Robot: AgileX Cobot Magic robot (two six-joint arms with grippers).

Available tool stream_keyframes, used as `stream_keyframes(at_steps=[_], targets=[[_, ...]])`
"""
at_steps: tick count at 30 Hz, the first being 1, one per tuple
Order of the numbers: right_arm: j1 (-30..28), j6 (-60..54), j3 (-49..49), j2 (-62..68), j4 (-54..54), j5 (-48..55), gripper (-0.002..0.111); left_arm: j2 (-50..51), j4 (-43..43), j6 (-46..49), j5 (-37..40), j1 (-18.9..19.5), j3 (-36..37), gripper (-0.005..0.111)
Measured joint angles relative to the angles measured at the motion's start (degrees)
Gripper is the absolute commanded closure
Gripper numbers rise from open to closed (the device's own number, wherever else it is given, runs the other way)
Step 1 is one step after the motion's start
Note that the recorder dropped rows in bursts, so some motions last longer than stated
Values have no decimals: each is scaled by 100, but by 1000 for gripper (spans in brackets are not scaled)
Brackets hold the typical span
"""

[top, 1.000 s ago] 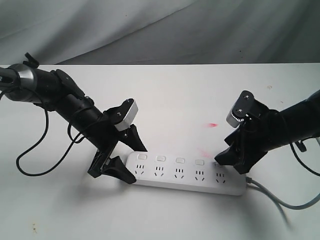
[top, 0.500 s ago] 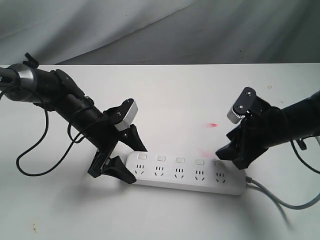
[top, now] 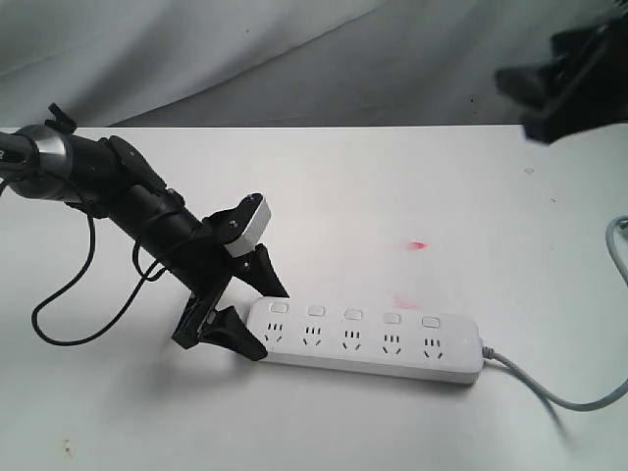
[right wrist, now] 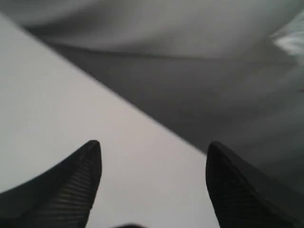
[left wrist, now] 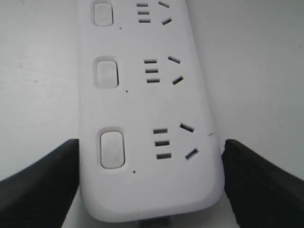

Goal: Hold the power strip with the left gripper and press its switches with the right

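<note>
Gripping left black tool [top: 267,323]: is pinching end of long white plastic power strip [top: 368,339].
Right black tool [top: 528,100]: is hovering wide open, empty.

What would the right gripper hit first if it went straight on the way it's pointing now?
Nothing close. The right gripper is open with nothing between its fingers. It points roughly at the table edge, so that edge or the grey backdrop behind it would likely come first; depth is unclear.
</note>
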Motion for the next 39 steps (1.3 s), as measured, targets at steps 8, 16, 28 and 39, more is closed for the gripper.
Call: stream_keyframes(at_steps=[8,16,28,39], targets=[[0,173,0,-2005,1044,-2349,49,0,0,0,0,0,0,107],[0,164,0,-3395,1949,-3804,50,0,0,0,0,0,0,107],[0,-914,0,-3785,2088,-3826,108,0,0,0,0,0,0,107],[0,1447,0,-3785,2099,-3544,108,0,0,0,0,0,0,107]])
